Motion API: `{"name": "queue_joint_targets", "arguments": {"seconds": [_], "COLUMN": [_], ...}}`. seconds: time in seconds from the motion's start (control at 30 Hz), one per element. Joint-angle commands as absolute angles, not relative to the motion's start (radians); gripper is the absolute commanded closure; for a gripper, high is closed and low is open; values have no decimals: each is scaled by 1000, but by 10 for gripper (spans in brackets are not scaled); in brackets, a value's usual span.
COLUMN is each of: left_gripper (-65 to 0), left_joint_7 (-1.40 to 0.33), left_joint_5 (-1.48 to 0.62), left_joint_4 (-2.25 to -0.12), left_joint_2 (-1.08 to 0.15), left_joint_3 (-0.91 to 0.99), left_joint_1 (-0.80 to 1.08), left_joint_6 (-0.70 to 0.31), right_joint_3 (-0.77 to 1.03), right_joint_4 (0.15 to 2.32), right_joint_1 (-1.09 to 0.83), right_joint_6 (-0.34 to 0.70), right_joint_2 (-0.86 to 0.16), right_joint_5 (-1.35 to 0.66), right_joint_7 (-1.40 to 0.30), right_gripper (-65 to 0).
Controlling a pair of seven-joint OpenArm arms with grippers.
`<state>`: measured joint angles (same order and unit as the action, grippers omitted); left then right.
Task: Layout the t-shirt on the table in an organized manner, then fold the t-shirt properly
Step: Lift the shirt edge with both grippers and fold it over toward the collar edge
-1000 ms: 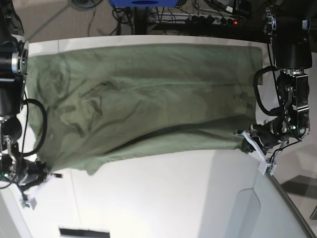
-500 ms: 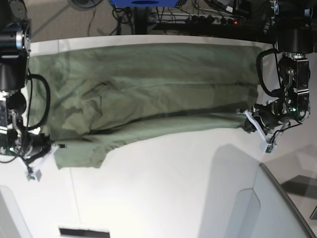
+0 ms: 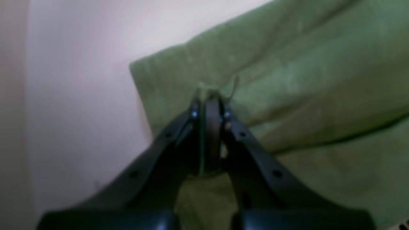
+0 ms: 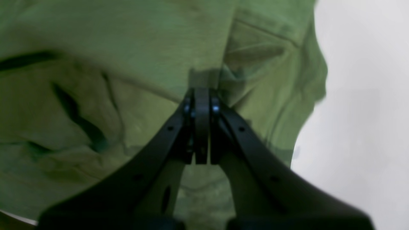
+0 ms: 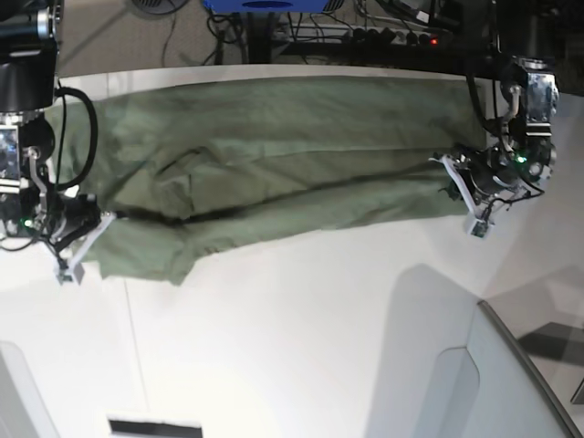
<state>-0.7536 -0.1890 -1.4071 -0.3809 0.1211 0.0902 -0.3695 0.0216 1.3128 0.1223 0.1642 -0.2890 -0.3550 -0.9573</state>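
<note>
The olive-green t-shirt (image 5: 274, 155) lies stretched across the far half of the white table (image 5: 301, 347), its near edge doubled over into a long fold. My left gripper (image 5: 449, 173) is at the cloth's right end, shut on a pinch of the t-shirt (image 3: 287, 80) near a corner; its fingers (image 3: 209, 105) meet on the fabric. My right gripper (image 5: 102, 219) is at the left end, shut on the t-shirt (image 4: 96, 95) beside a sleeve, with its fingertips (image 4: 201, 95) pressed together.
A grey raised panel (image 5: 484, 383) fills the near right corner. A dark slot (image 5: 155, 426) sits at the near edge. Cables and a blue object (image 5: 265, 7) lie on the floor beyond the table's far edge.
Both grippers have carried the shirt's near edge toward the far side of the table, so the hem now lies folded over the body and the cloth covers less of the table.
</note>
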Motion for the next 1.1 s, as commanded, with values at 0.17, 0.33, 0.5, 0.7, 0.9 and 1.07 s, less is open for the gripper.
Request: {"name": "queue_joint_targets", "arguments": {"seconds": [0.17,0.33,0.5,0.7,0.9,1.07], "left_gripper": [0,0,0,0,0,0], "left_joint_7": [-716,-714,-714,-716,-716,-716], "left_joint_5": [-134,-134,-128,-128,-125,-125], "left_joint_4": [-1391,-1391,-1402,-1402,-1402,-1402], "left_joint_2": [-371,-378,-378,-378,-380,-380], "left_joint_3": [127,122,120,119,119,117], "left_joint_1": [91,82,79,91,108,111], "left_joint_6": [-377,-378,-378,-378,-378,-378], "right_joint_3": [64,143,166,166,166,168], "right_joint_4": [1388,1386,1388,1394,1406,1409], "right_joint_1": [108,97,79,51,38,13], "right_joint_6": [160,160,162,162,162,162], "right_joint_2": [-300,-305,-306,-300,-300,-300], "right_joint_5": [-358,-358,-357,-357,-357,-357], "right_joint_7": [-943,-944,-944,-964,-967,-967], "right_gripper": [0,0,0,0,0,0]}}
